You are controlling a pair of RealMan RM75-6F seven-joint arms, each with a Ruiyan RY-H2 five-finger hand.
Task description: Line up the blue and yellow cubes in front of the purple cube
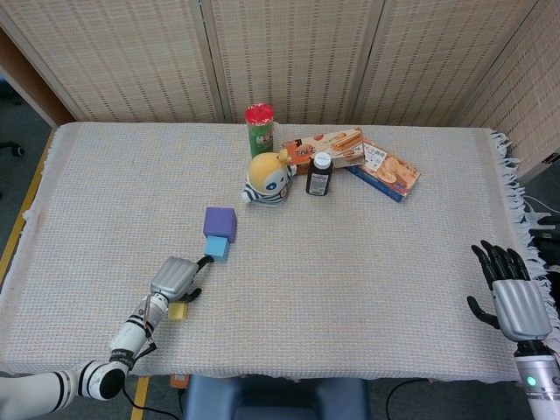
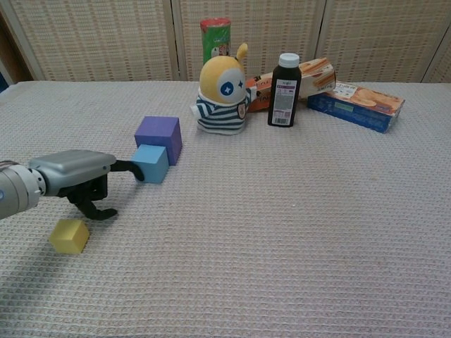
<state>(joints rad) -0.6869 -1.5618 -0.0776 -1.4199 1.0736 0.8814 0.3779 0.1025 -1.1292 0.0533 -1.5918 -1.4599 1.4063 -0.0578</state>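
Observation:
The purple cube (image 1: pixel 220 223) (image 2: pixel 158 138) stands left of the table's middle. The small blue cube (image 1: pixel 217 247) (image 2: pixel 151 163) sits right in front of it, touching it and turned slightly. My left hand (image 1: pixel 175 277) (image 2: pixel 72 176) lies just near-left of the blue cube, holding nothing, one outstretched finger (image 2: pixel 130 168) touching the cube's left side and the others curled under. The yellow cube (image 1: pixel 178 311) (image 2: pixel 68 235) lies on the cloth near the front edge, just below that hand. My right hand (image 1: pixel 516 300) hovers open at the table's front right corner, far from the cubes.
At the back middle stand a yellow striped toy (image 1: pixel 268 182), a dark bottle (image 1: pixel 319 174), a green can with a red lid (image 1: pixel 260 129) and two snack boxes (image 1: pixel 382 170). The woven cloth (image 1: pixel 367 262) covers the table.

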